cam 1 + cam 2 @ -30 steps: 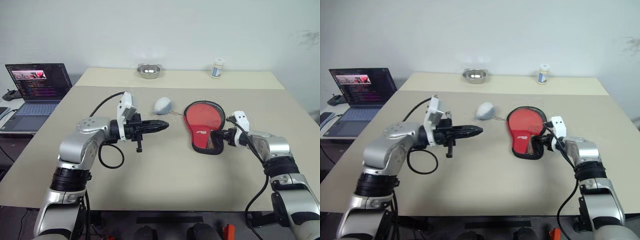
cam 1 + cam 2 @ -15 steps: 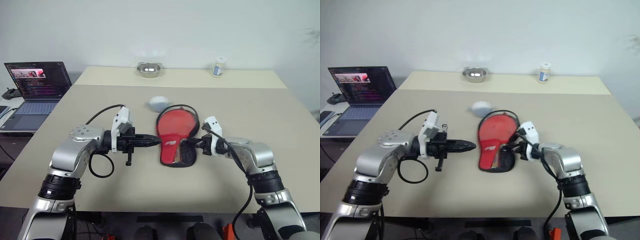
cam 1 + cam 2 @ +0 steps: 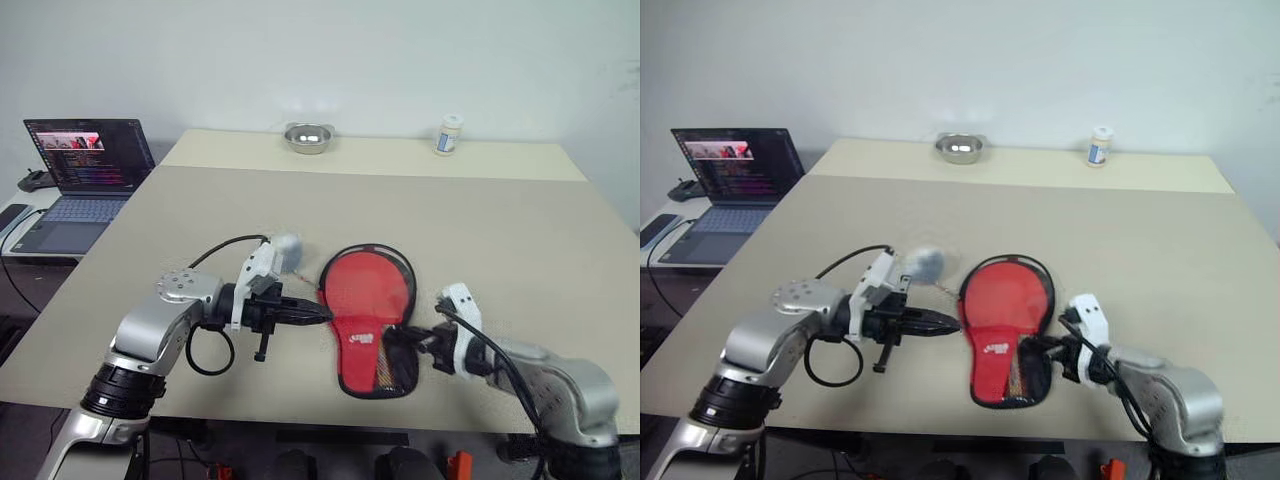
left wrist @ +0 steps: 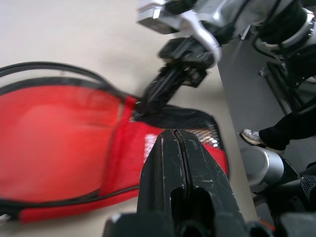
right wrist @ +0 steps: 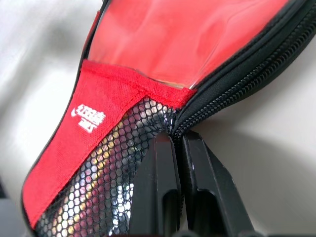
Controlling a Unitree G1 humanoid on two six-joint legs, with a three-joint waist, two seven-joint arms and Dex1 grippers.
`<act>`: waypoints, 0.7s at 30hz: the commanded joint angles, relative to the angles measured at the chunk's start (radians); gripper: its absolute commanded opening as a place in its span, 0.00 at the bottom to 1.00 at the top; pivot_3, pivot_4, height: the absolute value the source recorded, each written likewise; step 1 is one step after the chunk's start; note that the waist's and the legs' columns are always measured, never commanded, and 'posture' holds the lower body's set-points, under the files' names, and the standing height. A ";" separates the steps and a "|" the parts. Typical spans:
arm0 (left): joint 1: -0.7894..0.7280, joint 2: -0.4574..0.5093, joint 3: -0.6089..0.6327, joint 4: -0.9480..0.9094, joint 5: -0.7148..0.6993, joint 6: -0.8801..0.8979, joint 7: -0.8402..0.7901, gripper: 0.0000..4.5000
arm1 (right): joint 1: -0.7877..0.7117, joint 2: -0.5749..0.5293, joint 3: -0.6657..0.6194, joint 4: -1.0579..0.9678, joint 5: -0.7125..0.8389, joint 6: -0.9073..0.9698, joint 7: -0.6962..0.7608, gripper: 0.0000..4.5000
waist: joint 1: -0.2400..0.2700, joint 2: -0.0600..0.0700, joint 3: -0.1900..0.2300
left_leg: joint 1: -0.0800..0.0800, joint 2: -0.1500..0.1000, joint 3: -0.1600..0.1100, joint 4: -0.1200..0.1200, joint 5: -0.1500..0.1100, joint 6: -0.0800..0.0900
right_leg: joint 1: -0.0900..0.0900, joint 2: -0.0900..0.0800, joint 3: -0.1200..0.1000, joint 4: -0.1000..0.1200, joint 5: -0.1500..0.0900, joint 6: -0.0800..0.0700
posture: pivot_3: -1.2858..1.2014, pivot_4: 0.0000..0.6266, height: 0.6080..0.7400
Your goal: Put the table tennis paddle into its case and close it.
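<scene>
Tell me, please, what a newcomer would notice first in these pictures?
The red case with black mesh lies near the front edge of the beige table. The right end effector is shut on the case's black rim at its narrow end, while the left end effector, also shut, points at the case from the other side. Far back stand a steel bowl and a small white bottle.

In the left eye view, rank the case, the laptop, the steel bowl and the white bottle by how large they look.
1. Laptop and case: they look about alike, and the case lies nearer the camera, so I won't rank them.
2. Steel bowl.
3. White bottle, the smallest; it and the bowl stand at the table's far edge.
</scene>
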 commanded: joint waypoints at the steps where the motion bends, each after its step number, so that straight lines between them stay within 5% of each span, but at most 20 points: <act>1: -0.017 -0.002 0.000 -0.008 -0.003 -0.026 -0.016 0.00 | 0.013 0.039 -0.027 -0.092 0.041 0.057 -0.040 0.00 | -0.001 0.000 0.000 | 0.000 0.000 0.000 0.000 0.000 0.000 | 0.000 0.000 0.000 0.000 0.000 0.000 | 0.52 0.24 1.00; 21: -0.021 -0.013 -0.014 0.030 0.021 -0.069 -0.028 0.00 | 0.037 -0.006 -0.048 -0.099 0.095 0.101 -0.055 0.00 | 0.001 0.000 0.000 | 0.000 0.000 0.000 -0.001 0.001 0.000 | 0.000 0.001 0.000 -0.001 -0.002 0.003 | 0.52 0.24 1.00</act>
